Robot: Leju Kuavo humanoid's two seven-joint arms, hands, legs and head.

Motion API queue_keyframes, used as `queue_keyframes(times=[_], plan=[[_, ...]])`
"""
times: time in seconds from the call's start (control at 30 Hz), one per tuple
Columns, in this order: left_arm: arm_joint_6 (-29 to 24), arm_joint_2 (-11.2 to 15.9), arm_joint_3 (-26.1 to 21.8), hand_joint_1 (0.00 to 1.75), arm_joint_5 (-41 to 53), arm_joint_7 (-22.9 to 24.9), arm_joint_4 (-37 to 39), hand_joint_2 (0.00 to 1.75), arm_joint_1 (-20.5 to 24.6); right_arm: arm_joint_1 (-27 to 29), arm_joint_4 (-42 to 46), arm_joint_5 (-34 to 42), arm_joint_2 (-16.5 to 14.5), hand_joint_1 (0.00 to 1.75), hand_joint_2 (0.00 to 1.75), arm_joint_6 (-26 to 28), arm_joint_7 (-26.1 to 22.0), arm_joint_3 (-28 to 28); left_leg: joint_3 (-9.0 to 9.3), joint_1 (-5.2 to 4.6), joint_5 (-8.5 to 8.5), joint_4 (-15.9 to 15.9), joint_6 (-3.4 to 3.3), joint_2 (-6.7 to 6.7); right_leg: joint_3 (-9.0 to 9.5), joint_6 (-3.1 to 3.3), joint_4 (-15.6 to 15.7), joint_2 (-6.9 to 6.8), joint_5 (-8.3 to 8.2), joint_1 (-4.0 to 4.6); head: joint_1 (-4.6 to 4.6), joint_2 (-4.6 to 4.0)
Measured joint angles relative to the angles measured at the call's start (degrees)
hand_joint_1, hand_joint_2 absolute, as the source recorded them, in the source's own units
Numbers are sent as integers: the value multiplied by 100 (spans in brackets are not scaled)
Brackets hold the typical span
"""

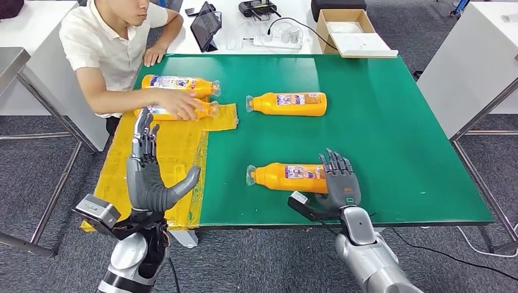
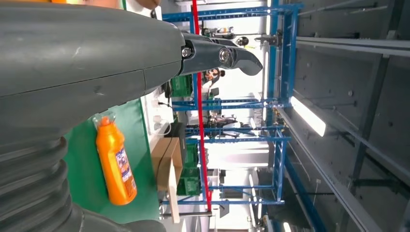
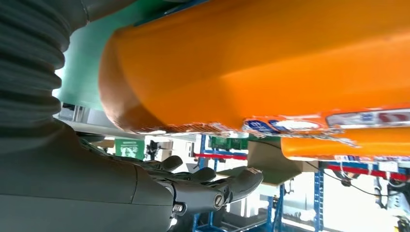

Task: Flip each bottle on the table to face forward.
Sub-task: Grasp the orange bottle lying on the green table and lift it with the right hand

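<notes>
The right hand (image 1: 339, 180) rests with spread fingers against the base end of the near bottle (image 1: 287, 177), which lies on the green table (image 1: 391, 140); a real grip cannot be confirmed. The left hand (image 1: 148, 174) is wide and holds nothing. A far bottle (image 1: 290, 103) lies apart, and a person's hand (image 1: 180, 104) touches two bottles (image 1: 177, 82) on yellow sheet (image 1: 165, 159).

Orange bottles (image 1: 287, 176), blue-white labels; green table (image 1: 391, 122); yellow sheet (image 1: 165, 165); grey-black hands (image 1: 339, 180).

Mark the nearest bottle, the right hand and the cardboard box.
nearest bottle (image 1: 284, 177): head view, orange body.
right hand (image 1: 339, 183): head view, back of hand.
cardboard box (image 1: 354, 38): head view, open flap.
</notes>
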State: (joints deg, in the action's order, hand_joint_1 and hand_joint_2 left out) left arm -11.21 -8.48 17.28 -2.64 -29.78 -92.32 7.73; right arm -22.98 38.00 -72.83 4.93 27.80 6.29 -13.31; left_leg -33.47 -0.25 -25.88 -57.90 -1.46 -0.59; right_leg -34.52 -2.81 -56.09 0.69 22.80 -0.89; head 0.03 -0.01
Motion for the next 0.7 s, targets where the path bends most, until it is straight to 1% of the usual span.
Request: queue_keyframes(times=[0.27,0.5,0.53,0.57,0.63,0.67,0.7], plan=[[13,0,26,0,-28,11,62,175,32,-155,-265,-2,-3,0,175,-26,43,13,15,0,0,0,0,-1,17,0,1,0,0,0,-1,0],[151,0,47,0,-84,102,146,175,88,-377,-509,153,-15,0,175,-413,73,92,40,0,0,0,-1,1,38,0,3,0,0,0,0,1],[182,0,52,0,-95,119,165,175,103,-419,-553,194,-21,36,175,-515,58,109,45,0,-1,0,-1,3,42,0,4,1,0,0,0,1],[213,0,59,0,-107,134,184,175,121,-459,-599,231,-27,75,175,-633,45,127,52,0,-1,0,-2,6,48,0,5,1,0,0,-1,1],[269,0,79,0,-141,163,220,175,156,-517,-686,285,-38,163,175,-855,7,154,67,0,-3,0,-3,11,61,1,6,1,0,1,-1,0],[290,0,88,0,-157,173,238,175,169,-536,-733,307,-43,171,175,-941,-25,163,72,0,-4,0,-3,12,66,1,6,2,0,1,-1,0],[312,0,95,0,-174,183,255,175,181,-553,-777,326,-49,175,175,-1006,-73,169,75,0,-4,0,-3,13,68,1,7,2,0,1,-1,0]])
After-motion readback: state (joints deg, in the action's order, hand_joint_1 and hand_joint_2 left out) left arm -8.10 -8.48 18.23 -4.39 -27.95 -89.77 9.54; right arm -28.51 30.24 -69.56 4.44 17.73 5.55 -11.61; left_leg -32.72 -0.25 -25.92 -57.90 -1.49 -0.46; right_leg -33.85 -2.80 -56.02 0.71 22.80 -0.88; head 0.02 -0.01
